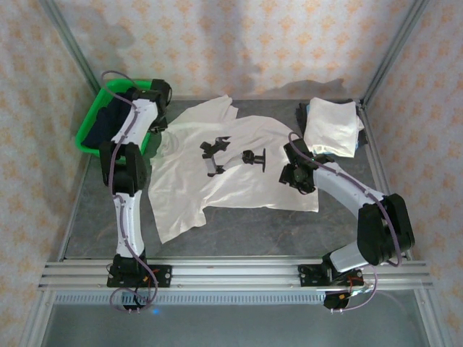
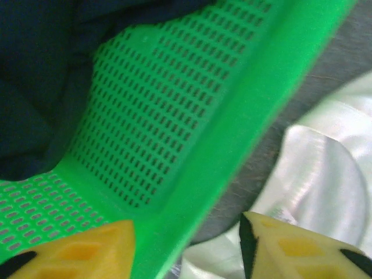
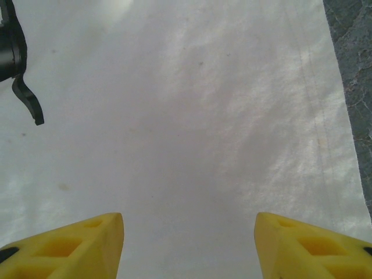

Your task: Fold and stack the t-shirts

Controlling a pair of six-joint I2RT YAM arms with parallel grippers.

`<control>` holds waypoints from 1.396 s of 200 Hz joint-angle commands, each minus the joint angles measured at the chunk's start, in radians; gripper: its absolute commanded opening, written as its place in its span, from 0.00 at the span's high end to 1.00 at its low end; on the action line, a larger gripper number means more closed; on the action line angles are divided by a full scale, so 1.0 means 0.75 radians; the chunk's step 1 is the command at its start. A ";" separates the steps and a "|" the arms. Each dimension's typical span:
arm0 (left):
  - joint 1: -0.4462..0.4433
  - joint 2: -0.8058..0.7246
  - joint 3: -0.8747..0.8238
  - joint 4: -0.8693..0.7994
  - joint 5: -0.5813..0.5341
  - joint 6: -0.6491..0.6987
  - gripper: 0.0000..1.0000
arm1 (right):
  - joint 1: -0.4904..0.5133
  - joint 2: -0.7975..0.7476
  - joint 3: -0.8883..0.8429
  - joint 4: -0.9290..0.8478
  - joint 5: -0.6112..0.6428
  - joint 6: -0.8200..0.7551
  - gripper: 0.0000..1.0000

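Note:
One white t-shirt [image 1: 239,170] lies spread flat across the middle of the table, with small black shapes [image 1: 215,153] on its chest. A folded white t-shirt [image 1: 333,126] rests at the back right. My left gripper [image 1: 158,123] hovers at the basket's right rim; in its wrist view the gripper [image 2: 187,232] is open, one finger over the mesh and the other over the shirt's collar [image 2: 325,168]. My right gripper [image 1: 295,176] is over the spread shirt's right side. Up close, it [image 3: 189,232] is open above bare white cloth [image 3: 203,116], holding nothing.
The green plastic basket [image 1: 90,130] stands at the back left with dark navy cloth [image 2: 40,87] inside; its rim [image 2: 232,133] runs between my left fingers. Grey tabletop [image 3: 354,52] shows past the shirt's right hem. Metal frame posts stand at the back corners.

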 commanded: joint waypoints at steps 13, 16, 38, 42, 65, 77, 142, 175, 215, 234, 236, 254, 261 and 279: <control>0.112 0.002 -0.014 -0.070 0.005 0.026 0.64 | -0.014 0.038 0.068 0.019 0.023 -0.026 0.39; 0.120 0.003 -0.015 -0.069 0.014 0.025 0.65 | -0.015 0.041 0.071 0.022 0.020 -0.027 0.39; 0.152 0.007 -0.014 -0.071 0.044 0.040 0.70 | -0.014 0.069 0.095 0.022 0.003 -0.033 0.38; 0.154 0.008 -0.015 -0.070 0.042 0.043 0.70 | -0.014 0.070 0.096 0.025 -0.001 -0.032 0.38; 0.171 0.013 -0.006 -0.086 0.018 0.056 0.70 | -0.014 0.067 0.079 0.048 -0.012 -0.030 0.38; 0.182 0.015 0.010 -0.104 0.056 0.059 0.69 | -0.015 0.068 0.075 0.049 -0.009 -0.028 0.38; -0.008 -0.164 -0.026 -0.036 0.012 0.223 0.37 | -0.013 0.121 0.119 0.058 -0.027 -0.036 0.38; -0.024 0.004 0.139 -0.149 -0.070 0.255 0.34 | -0.015 0.147 0.139 0.063 -0.037 -0.040 0.37; 0.005 0.141 0.262 -0.194 -0.162 0.246 0.34 | -0.014 0.137 0.139 0.061 -0.024 -0.049 0.37; 0.033 0.159 0.275 -0.180 -0.117 0.234 0.40 | -0.015 0.132 0.137 0.058 -0.018 -0.054 0.37; 0.036 0.164 0.279 -0.182 -0.113 0.232 0.41 | -0.014 0.132 0.137 0.058 -0.016 -0.053 0.37; 0.054 0.195 0.322 -0.203 -0.096 0.225 0.52 | -0.015 0.132 0.139 0.061 -0.015 -0.054 0.37; 0.056 0.206 0.338 -0.209 -0.086 0.225 0.54 | -0.014 0.133 0.139 0.062 -0.018 -0.055 0.36; 0.060 0.229 0.360 -0.209 -0.054 0.223 0.60 | -0.014 0.135 0.140 0.067 -0.022 -0.055 0.36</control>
